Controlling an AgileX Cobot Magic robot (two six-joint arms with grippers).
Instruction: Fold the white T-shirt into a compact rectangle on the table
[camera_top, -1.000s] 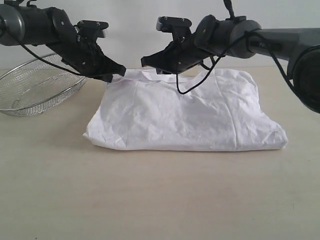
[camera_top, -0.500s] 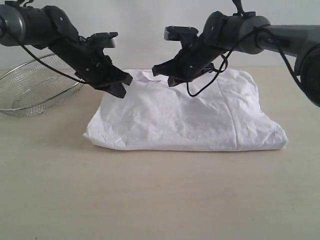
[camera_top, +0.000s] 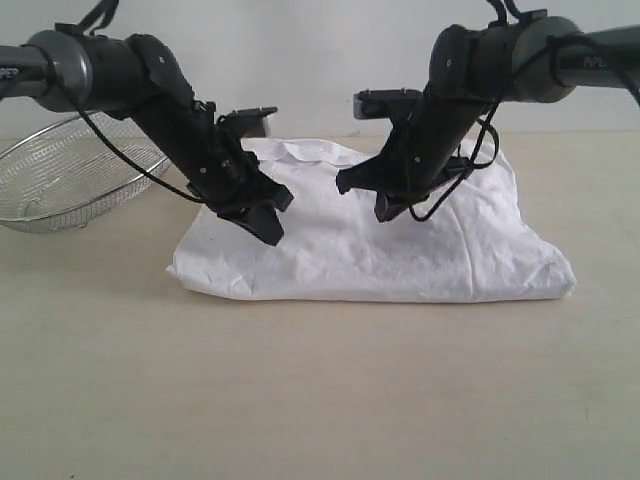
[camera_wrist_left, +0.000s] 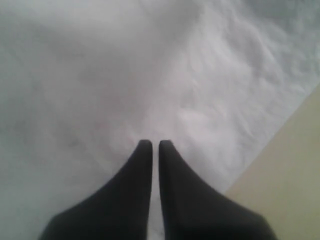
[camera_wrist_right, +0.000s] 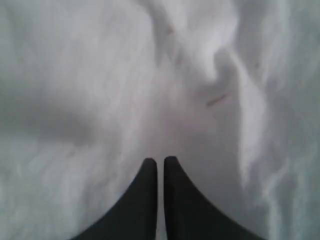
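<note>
The white T-shirt (camera_top: 400, 245) lies folded in a wide rectangle on the table (camera_top: 320, 390), its collar edge at the back. My left gripper (camera_top: 282, 207) hangs shut over the shirt's left part, pointing down at the cloth. In the left wrist view its fingertips (camera_wrist_left: 151, 144) stand together over white fabric (camera_wrist_left: 125, 70), with a strip of table (camera_wrist_left: 292, 165) beside them. My right gripper (camera_top: 357, 192) is shut over the shirt's upper middle. In the right wrist view its tips (camera_wrist_right: 160, 161) are together just above wrinkled cloth (camera_wrist_right: 90, 85). Neither gripper holds anything.
A round wire-mesh basket (camera_top: 70, 180) stands at the back left, behind my left arm. Loose black cables hang from both arms. Bare tabletop stretches in front of the shirt.
Both grippers came down and forward from the collar edge to over the shirt's body, tilting their tips downward. Both stayed shut. The shirt has barely moved.
</note>
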